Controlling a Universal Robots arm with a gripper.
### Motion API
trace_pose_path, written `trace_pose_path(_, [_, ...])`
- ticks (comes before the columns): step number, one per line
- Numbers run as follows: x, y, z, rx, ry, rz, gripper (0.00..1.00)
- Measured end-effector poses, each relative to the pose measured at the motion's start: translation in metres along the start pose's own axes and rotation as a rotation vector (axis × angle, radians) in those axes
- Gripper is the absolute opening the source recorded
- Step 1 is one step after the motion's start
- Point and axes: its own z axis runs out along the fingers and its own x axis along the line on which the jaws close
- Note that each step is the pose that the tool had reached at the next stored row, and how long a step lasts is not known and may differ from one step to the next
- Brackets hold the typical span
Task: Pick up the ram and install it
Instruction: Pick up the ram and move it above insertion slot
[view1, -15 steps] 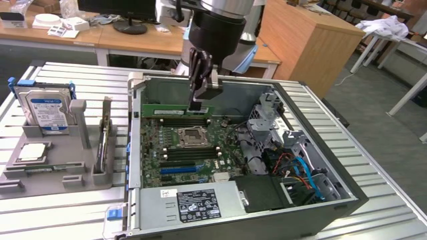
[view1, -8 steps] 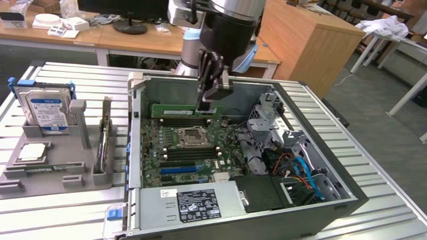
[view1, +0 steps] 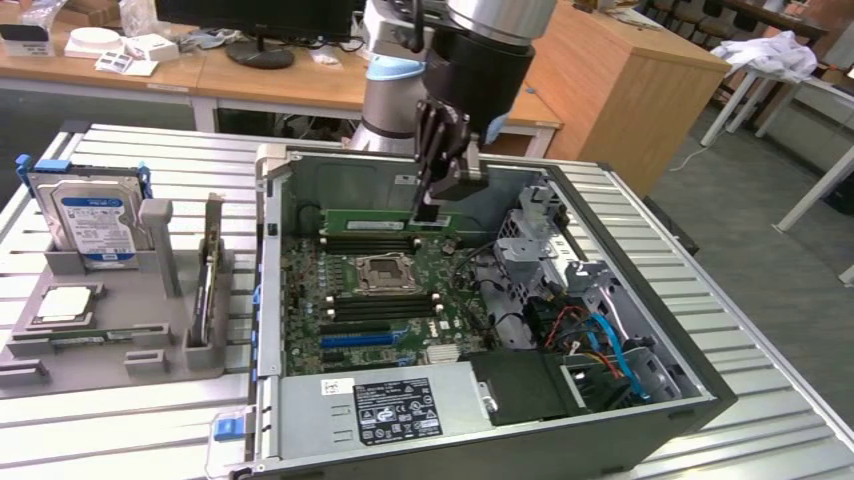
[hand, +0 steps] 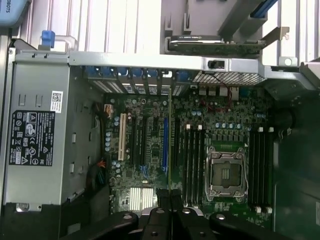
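Hovering ram (view1: 378, 222), seemingly above memory slots (view1: 360, 244)

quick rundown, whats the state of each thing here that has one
gripper: shut on the ram
ram: held on edge over the motherboard, not clearly seated
computer case: open, side panel off
cpu socket: bare, no cooler
hard drive: upright in grey holder

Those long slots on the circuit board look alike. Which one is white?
The white expansion slot, at the end of the row nearest the silver power supply. Next come black slots, then a blue slot.
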Motion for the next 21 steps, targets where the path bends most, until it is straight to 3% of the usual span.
trace_pose_path(10, [0.000,-0.0166,-0.0010,0.0000,-0.0001,0.000,0.12])
trace_pose_path(21, [-0.003,-0.0176,-0.0010,0.0000,-0.0001,0.000,0.12])
